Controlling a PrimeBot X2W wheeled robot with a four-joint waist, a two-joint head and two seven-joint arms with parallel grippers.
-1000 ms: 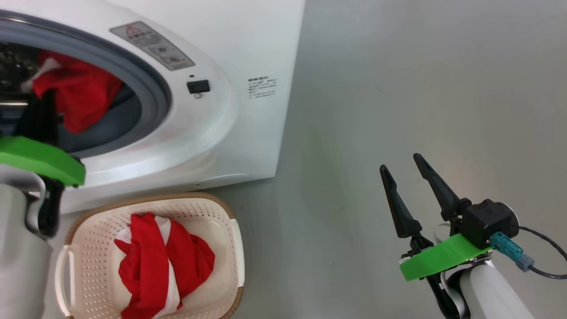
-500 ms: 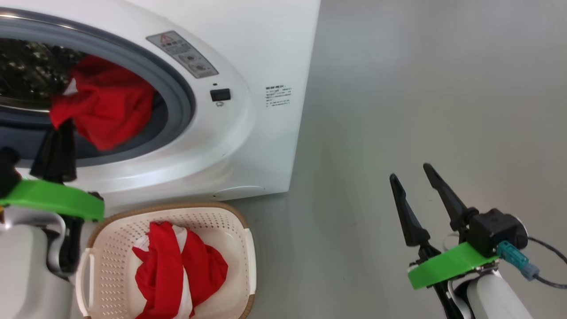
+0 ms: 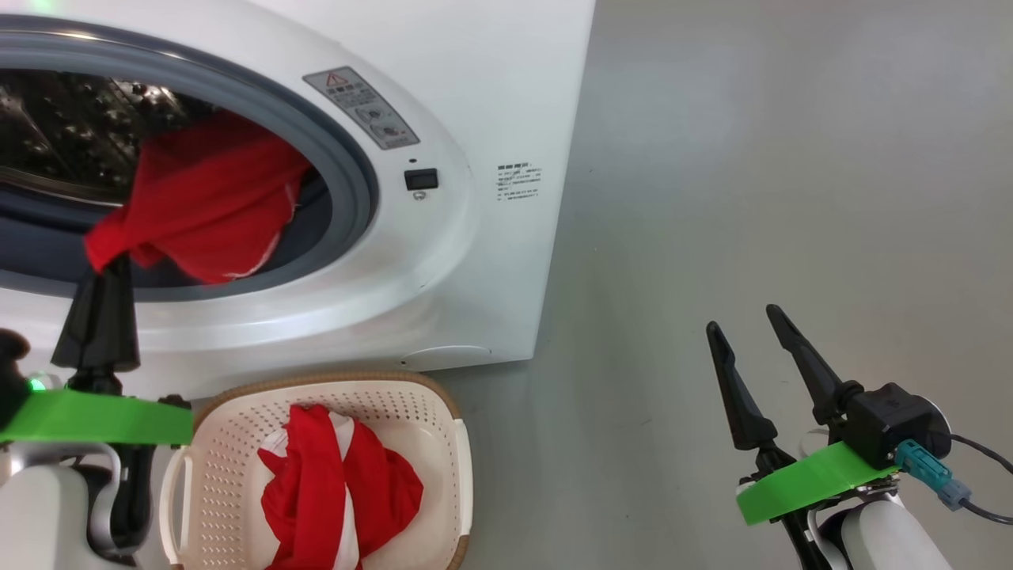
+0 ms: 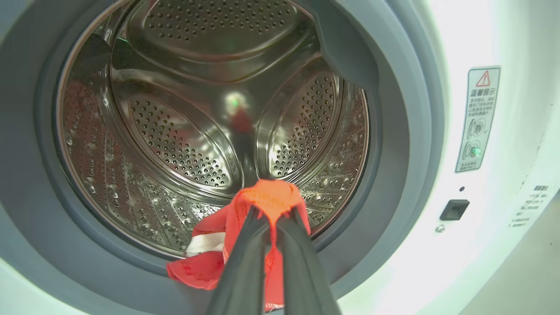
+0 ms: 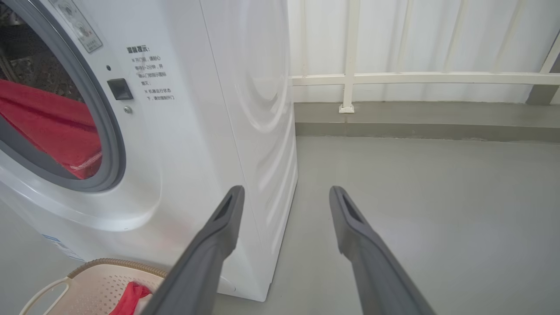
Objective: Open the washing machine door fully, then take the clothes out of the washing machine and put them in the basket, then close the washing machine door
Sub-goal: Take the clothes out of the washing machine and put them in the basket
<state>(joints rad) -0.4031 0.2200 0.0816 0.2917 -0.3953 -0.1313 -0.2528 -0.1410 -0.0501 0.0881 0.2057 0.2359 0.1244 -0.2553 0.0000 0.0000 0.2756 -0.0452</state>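
Two red pieces are in play. The first red garment (image 3: 340, 483) lies bunched in the basket (image 3: 332, 384) at the bottom left of the head view. The second red garment (image 3: 206, 198) is in my left gripper (image 3: 109, 263), at the mouth of the washing machine (image 3: 491, 79).

My left fingers are pressed together on a gathered corner of that cloth. The left wrist view shows it plainly: the fabric humps over my closed left gripper (image 4: 269, 215), with a white band and stitching hanging below. Behind it is the steel drum (image 4: 175, 144), and I see no other cloth in the part that shows.

In the head view the garment runs up and right from the pinch. It drapes over the lower lip of the grey gasket (image 3: 352, 158), so its long axis points back into the opening. I judge the tail isn't out yet.

The basket sits on the floor just in front of the machine, down and to the right of my left gripper in the frame. So the move I'd call is back out of the opening, then down and right to the basket.

My right gripper (image 3: 741, 318) hovers at the lower right with its fingers spread and nothing between them. It is well apart from both the basket and the drum, so the left arm is clearly nearer. One risk: the trailing cloth may drag on the gasket lip.
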